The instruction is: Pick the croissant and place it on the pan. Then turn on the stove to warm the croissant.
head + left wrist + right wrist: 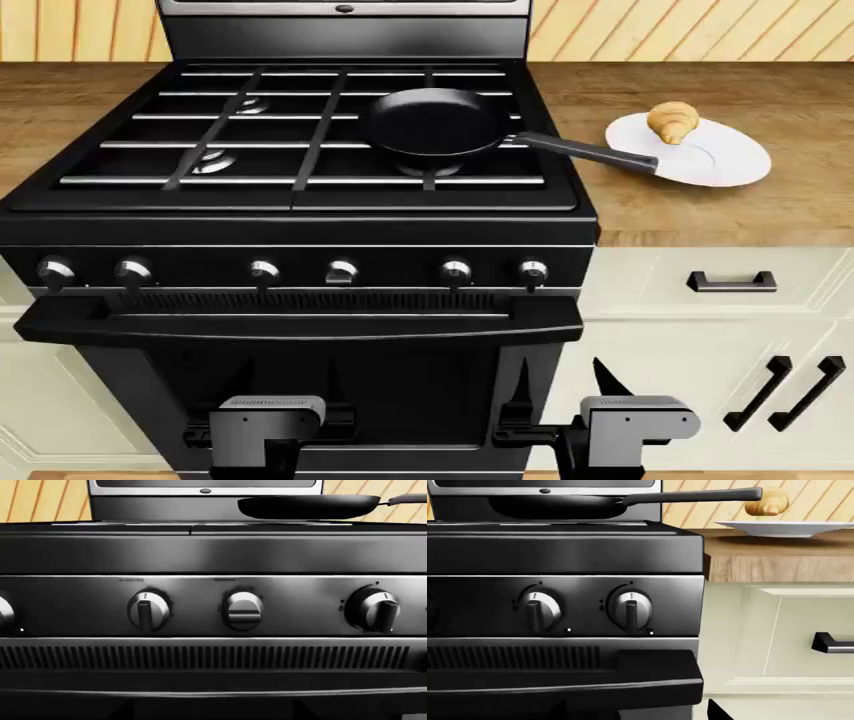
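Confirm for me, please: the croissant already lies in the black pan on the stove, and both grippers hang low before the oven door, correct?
Not quite: the croissant lies on the white plate on the counter, as the head view shows; the pan is empty.

We see the round black frying pan [430,125] on the right grates of the large black gas stove [300,215], its handle reaching toward the round white plate [714,160] on the wooden tabletop [694,210] at the stove's right, bearing the small golden croissant [673,120].

One stove [307,260], six knobs [264,270], one pan [434,125], one croissant [671,120], one plate [714,160], two claws [327,400]
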Controlling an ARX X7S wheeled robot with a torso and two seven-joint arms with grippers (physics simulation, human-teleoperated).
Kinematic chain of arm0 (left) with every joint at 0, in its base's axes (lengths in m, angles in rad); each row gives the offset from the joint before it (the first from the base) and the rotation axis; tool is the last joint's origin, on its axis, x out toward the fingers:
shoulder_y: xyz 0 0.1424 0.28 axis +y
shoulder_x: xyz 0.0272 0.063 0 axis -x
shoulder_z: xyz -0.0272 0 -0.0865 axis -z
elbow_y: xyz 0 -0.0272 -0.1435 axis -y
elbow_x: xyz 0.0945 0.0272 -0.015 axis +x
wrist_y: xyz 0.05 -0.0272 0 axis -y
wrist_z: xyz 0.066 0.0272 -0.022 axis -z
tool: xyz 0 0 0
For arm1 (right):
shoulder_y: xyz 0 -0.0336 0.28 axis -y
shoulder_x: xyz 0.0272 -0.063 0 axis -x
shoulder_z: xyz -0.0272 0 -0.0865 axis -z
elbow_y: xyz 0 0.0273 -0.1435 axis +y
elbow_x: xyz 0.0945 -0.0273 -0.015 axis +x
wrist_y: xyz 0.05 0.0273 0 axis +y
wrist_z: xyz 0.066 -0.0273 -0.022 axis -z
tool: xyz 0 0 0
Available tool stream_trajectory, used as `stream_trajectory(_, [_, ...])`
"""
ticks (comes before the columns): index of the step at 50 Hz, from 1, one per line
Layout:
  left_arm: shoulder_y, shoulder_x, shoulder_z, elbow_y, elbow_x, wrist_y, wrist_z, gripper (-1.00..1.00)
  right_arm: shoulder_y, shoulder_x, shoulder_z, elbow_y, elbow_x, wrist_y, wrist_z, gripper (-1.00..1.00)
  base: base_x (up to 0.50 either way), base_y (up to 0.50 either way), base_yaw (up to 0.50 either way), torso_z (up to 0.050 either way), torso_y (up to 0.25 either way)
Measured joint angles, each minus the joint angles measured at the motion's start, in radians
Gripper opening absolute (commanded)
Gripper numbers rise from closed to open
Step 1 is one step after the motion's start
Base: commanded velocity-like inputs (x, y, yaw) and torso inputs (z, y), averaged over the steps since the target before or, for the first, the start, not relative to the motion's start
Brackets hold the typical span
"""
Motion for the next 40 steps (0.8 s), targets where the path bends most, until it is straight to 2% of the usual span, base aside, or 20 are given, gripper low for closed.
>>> stream_trajectory(14, [0.004, -0.028, 0.032, 0.018, -0.033, -0.011, -0.037, 1.00, 0.000, 0.029, -0.027, -0.020, 0.033, 0.037, 0.038, 1.00, 0.00, 0.00, 0.00, 0.000, 0.000])
stream_trajectory(21, [0.008, -0.045, 0.046, 0.127, -0.045, -0.099, -0.068, 1.00, 0.002, 0.047, -0.040, -0.146, 0.044, 0.158, 0.068, 1.00, 0.00, 0.00, 0.00, 0.000, 0.000])
stream_trajectory(28, [-0.044, -0.058, 0.045, 0.373, -0.055, -0.345, -0.113, 1.00, 0.068, 0.070, -0.040, -0.409, 0.079, 0.411, 0.090, 1.00, 0.00, 0.00, 0.00, 0.000, 0.000])
stream_trajectory(35, [-0.167, -0.068, 0.022, 0.635, -0.097, -0.664, -0.144, 1.00, 0.188, 0.100, -0.036, -0.647, 0.120, 0.678, 0.102, 1.00, 0.00, 0.00, 0.00, 0.000, 0.000])
stream_trajectory(40, [-0.254, -0.076, 0.010, 0.774, -0.123, -0.841, -0.160, 1.00, 0.271, 0.118, -0.025, -0.766, 0.147, 0.825, 0.104, 1.00, 0.00, 0.00, 0.00, 0.000, 0.000])
